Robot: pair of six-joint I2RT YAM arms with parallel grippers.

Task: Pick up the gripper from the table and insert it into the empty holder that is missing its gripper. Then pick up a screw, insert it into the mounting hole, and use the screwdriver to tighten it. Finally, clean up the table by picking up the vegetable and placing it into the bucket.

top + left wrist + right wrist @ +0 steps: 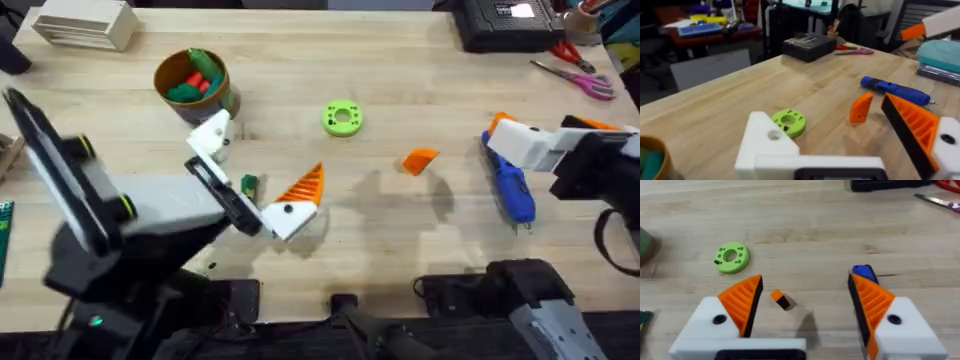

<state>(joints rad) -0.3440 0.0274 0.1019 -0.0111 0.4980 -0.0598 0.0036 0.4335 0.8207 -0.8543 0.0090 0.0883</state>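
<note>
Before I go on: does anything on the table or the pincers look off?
Yes. The left pincer has one bare white holder with no orange tip. The missing gripper lies loose on the table between the green disc and screwdriver.

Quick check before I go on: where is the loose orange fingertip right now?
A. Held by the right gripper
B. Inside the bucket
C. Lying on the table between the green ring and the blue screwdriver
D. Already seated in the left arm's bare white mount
C: the orange fingertip lies free on the table, right of the green ring and left of the blue screwdriver, with the left arm's bare white mount lacking a tip.
</note>
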